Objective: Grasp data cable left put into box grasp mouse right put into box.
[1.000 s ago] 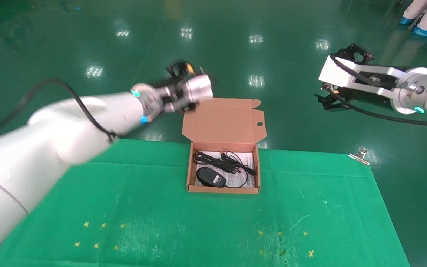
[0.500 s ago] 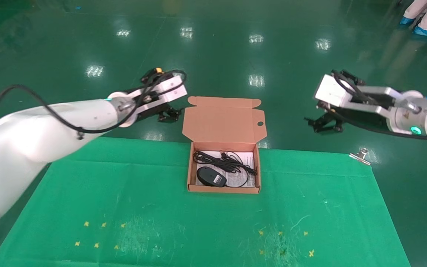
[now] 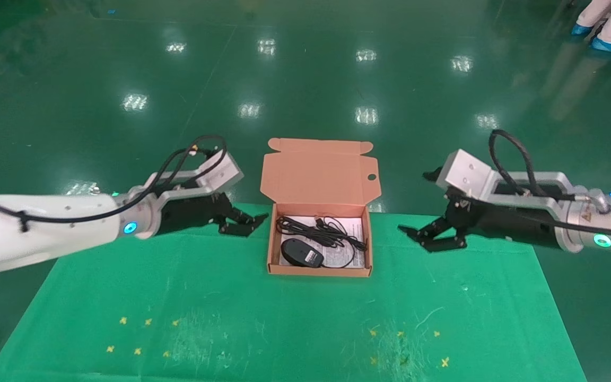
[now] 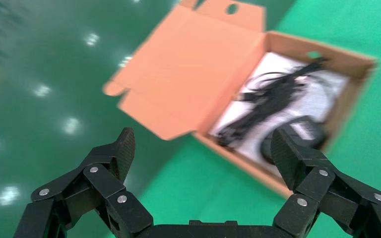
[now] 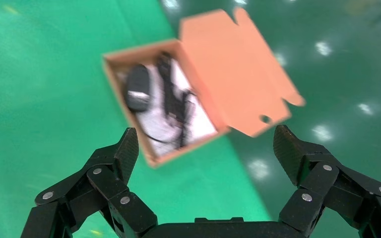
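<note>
The orange-brown box (image 3: pixel 270 249) stands open at the far middle of the green mat, its lid (image 3: pixel 320 172) tilted back. Inside on the white sheet lie the black mouse (image 3: pixel 301 252) at the front left and the data cable (image 3: pixel 313 229) as a black bundle behind it. The box also shows in the left wrist view (image 4: pixel 354 79) and the right wrist view (image 5: pixel 116 84). My left gripper (image 3: pixel 246 223) is open and empty just left of the box. My right gripper (image 3: pixel 426 237) is open and empty to the right of the box.
The green mat (image 3: pixel 284 318) covers the table, with small yellow cross marks near its front edge. A metal binder clip (image 3: pixel 515 223) holds the mat's far right corner. Shiny green floor lies beyond the table. A person's legs show at the far right (image 3: pixel 608 26).
Both arms have come down from high above the floor behind the table to well above the mat on either side of the box. The box, mouse and cable have not moved.
</note>
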